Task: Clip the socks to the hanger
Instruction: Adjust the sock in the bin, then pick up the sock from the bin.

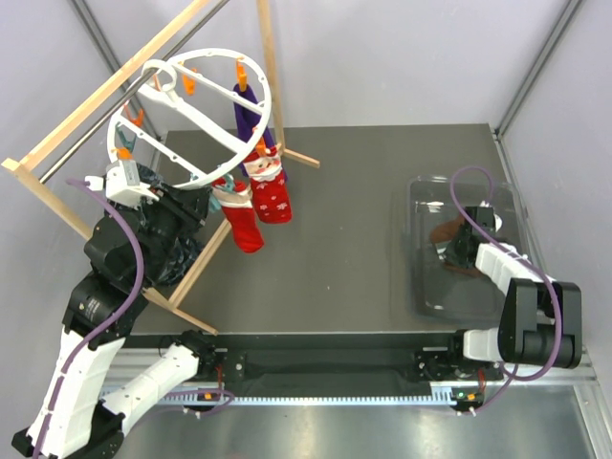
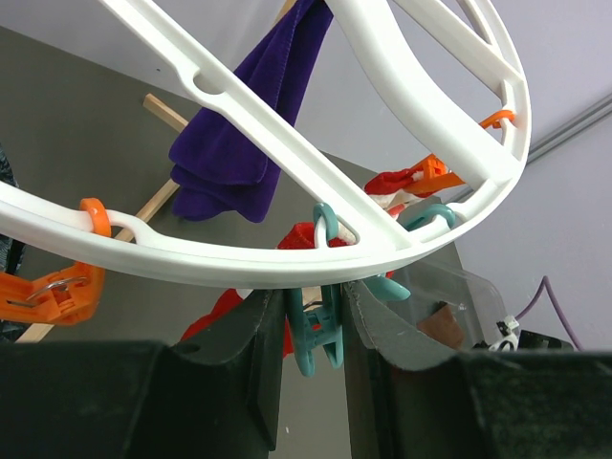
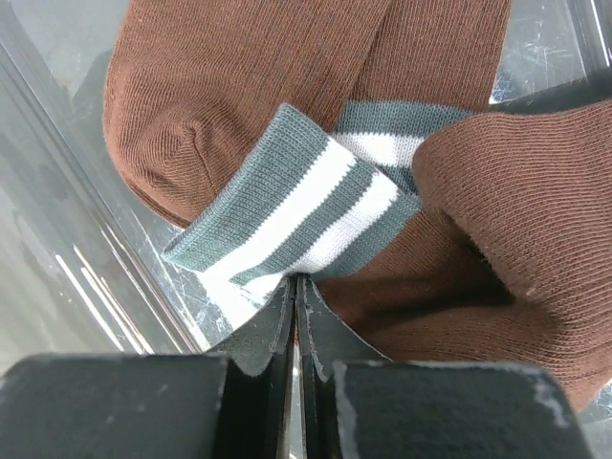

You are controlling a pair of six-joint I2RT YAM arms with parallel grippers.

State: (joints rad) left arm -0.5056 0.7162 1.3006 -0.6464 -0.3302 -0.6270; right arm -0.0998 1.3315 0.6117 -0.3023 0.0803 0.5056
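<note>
The white ring hanger [image 1: 191, 105] hangs tilted from the wooden frame. Two red Santa socks [image 1: 258, 210] hang from its near rim, beside a purple sock [image 1: 251, 107]. My left gripper [image 1: 212, 194] is under that rim. In the left wrist view the left gripper [image 2: 311, 330] is shut on a teal clip [image 2: 317, 337] hanging from the hanger rim [image 2: 239, 263], with a red sock [image 2: 212, 311] behind it. My right gripper [image 3: 298, 287] is in the clear bin, shut on the grey-and-white striped cuff [image 3: 296, 201] of a brown sock [image 3: 535, 210].
The pale wooden frame [image 1: 57, 191] stands at the left, one leg running across the table by my left arm. The clear plastic bin [image 1: 430, 287] sits at the right with brown socks [image 1: 449, 234] in it. Orange clips [image 2: 57, 292] hang round the ring.
</note>
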